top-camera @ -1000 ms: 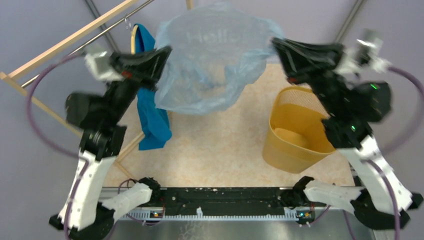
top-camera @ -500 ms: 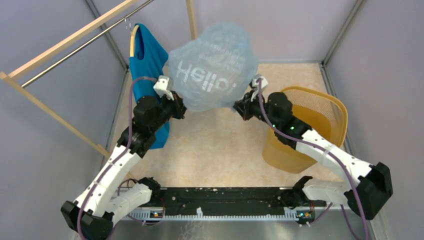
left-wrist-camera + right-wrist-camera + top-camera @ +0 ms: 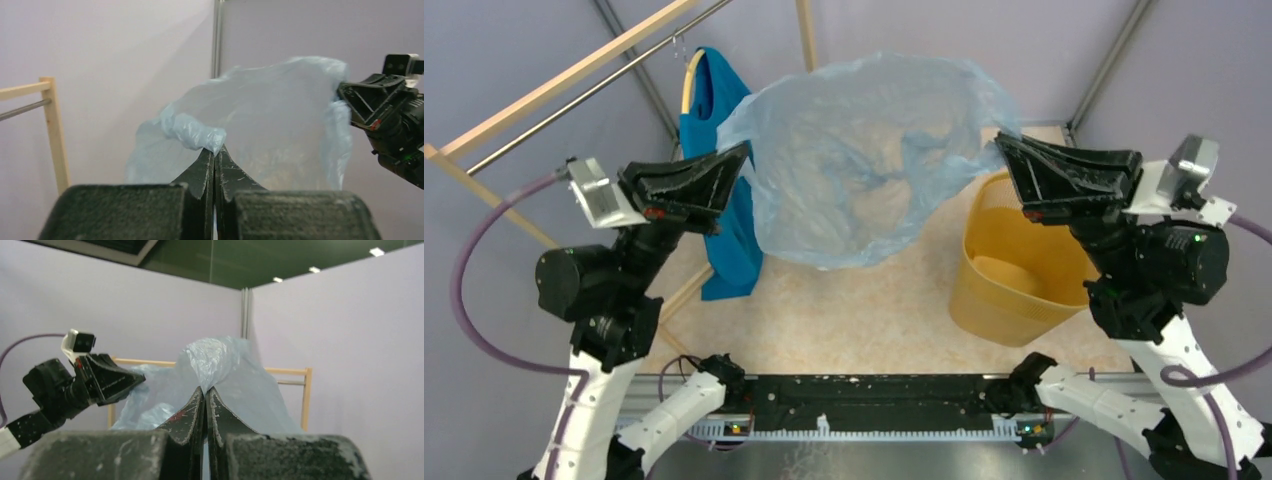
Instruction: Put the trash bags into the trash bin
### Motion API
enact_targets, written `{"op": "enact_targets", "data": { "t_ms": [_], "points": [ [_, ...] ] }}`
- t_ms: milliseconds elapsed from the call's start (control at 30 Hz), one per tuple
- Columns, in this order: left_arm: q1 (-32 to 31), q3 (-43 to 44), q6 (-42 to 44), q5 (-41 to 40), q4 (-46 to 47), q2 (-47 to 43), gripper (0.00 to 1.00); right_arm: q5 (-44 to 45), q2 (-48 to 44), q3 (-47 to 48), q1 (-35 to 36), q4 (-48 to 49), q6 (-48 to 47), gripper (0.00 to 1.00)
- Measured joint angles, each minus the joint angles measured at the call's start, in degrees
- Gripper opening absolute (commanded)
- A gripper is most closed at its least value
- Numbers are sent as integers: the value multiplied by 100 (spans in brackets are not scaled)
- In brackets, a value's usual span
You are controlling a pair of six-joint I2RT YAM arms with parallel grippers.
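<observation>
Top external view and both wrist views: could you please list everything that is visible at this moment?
trash bag: one, translucent pale blue-grey, stretched in the air between the two grippers, above the far half of the table
trash bin: one, yellow-orange, on the table's right side, below the right arm
shirt: one, teal-blue, hanging at the far left from the rack
rack: one, pale wood with a metal rod, far left
table: one, beige and speckled, under everything
left gripper: one, black, closed on a bunched edge of the bag
right gripper: one, black, closed on the opposite edge
</observation>
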Motion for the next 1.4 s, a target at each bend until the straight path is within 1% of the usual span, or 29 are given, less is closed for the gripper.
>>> {"op": "enact_targets", "data": {
  "t_ms": [67,133,200,267,333,400,467,533,600,667,700,733,800,867,933,967,1033,1067,1167,1200,1267,1300,1333,1400],
  "points": [
    [0,-363,4,-273,122,-369,0,87,-404,-431,2,363,-9,0],
    [2,-859,17,-581,105,-581,0,330,-470,-802,0,472,-13,0],
    [2,-1495,28,-866,-129,-601,0,629,-286,-1303,0,260,-4,0],
    [2,-2022,61,-1150,-584,-479,0,887,129,-1738,0,-140,44,0],
    [2,-2288,131,-1482,-1117,-254,0,1110,647,-2017,0,-658,114,0],
    [2,-2286,205,-1735,-1462,-7,0,1263,1060,-2050,0,-1189,138,0],
    [4,-1987,308,-1794,-1657,223,0,1305,1290,-1825,0,-1558,87,0],
    [4,-1211,402,-1679,-1687,601,0,1283,1530,-1082,0,-1871,-26,0],
    [7,-101,448,-1412,-1445,1010,0,1163,1770,31,0,-1982,-87,0],
    [7,629,426,-1082,-1012,1132,0,883,1840,1073,0,-1751,-63,0],
    [7,852,398,-883,-726,1088,0,697,1751,1377,0,-1482,-13,0],
    [7,935,334,-686,-350,935,0,483,1558,1471,0,-1119,59,0],
    [7,739,258,-402,249,452,0,15,859,1108,0,-348,168,0],
    [4,162,229,-415,726,-223,0,-177,223,588,0,114,155,0],
    [0,-326,221,-686,859,-710,0,-26,-245,28,0,361,87,0],
    [0,-562,210,-931,831,-824,0,127,-293,-205,0,372,61,0],
    [2,-1121,166,-1331,599,-828,0,369,-166,-702,0,160,57,0],
    [2,-1445,151,-1464,396,-798,0,448,46,-1005,0,-83,74,0],
    [2,-2566,118,-1908,-647,-459,0,509,935,-1582,0,-890,179,0],
    [2,-2721,116,-2015,-975,-273,0,579,1246,-1690,0,-1204,208,0],
    [2,-2708,153,-2135,-1480,140,0,715,1738,-1617,-17,-1829,219,0],
    [2,-2542,170,-2131,-1613,295,0,723,1816,-1506,-31,-1908,210,0],
    [2,-2184,192,-2079,-1733,498,0,730,1982,-1110,-48,-2245,175,0],
    [2,-1027,238,-1840,-1659,986,0,697,2422,173,-61,-2535,81,0]
  ]
}}
